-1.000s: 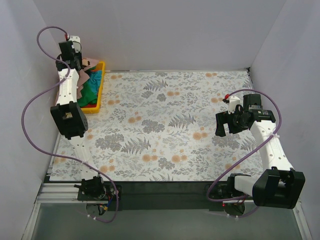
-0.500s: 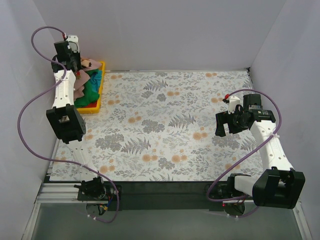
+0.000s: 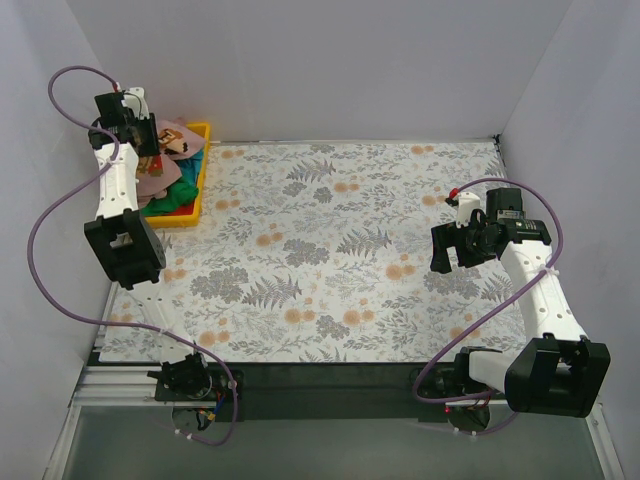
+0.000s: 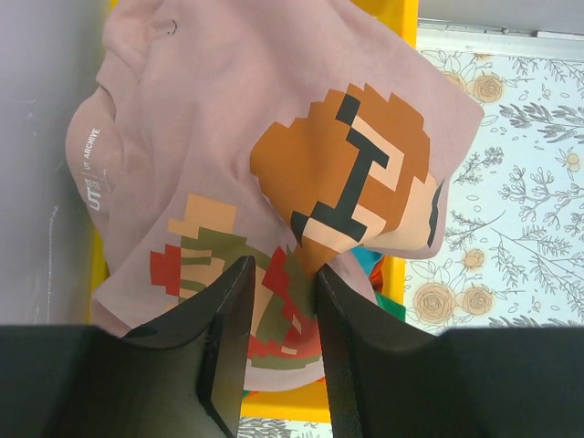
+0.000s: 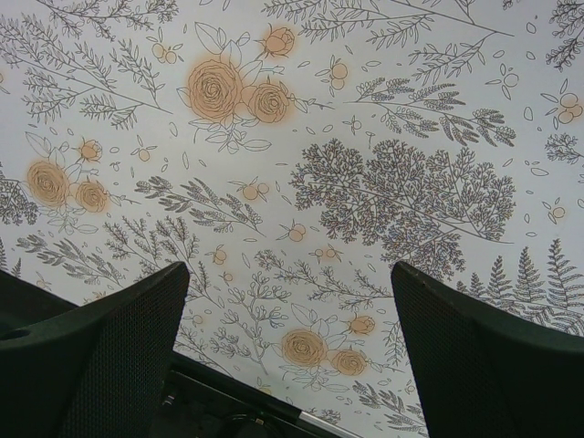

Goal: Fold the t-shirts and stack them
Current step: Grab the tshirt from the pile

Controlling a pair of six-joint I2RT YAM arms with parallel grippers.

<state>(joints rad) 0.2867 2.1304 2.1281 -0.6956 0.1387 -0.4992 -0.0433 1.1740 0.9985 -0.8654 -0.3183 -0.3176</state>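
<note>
Top external view: the left tool (image 3: 150, 138) reaches over the yellow bin (image 3: 203, 165) at the bench's (image 3: 330, 300) 10 o'clock corner, arm stretched far, nearest the pink t-shirt (image 3: 172, 150) heaped there. The right tool (image 3: 447, 250) hangs at 3 o'clock, well apart. Left wrist view: jaws narrow, shirt fabric in the gap, spreading toward 12 o'clock; whether it grips cannot be told. Right wrist view: jaws wide, holding nothing.

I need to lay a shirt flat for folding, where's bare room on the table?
The flowered table cover is bare from the yellow plastic bin across to the right gripper, and forward to the near edge. Crowded at the far-left corner: bin, dusty-pink printed t-shirt, left gripper.
</note>
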